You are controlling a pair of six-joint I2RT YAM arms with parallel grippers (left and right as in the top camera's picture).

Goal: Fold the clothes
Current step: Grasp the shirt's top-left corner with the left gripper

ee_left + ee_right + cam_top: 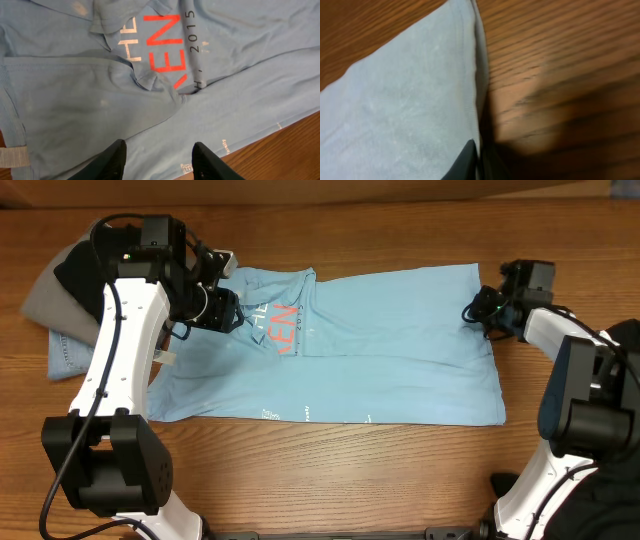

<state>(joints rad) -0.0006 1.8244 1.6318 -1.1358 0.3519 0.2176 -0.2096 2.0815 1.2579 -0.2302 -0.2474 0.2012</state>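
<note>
Shirt: light blue cotton T-shirt (400, 350) with white and orange-red lettering, spread flat on the brown wooden table (330, 470), its left part folded over.
Right pincer: right gripper (479, 150) clamped on the shirt's far right hem.
Left pincer: left gripper (157, 152) with jaws apart over the shirt's left part, lettering just beside it.
Arms: left arm reaches in from the near left; right arm sits low at the right.
</note>
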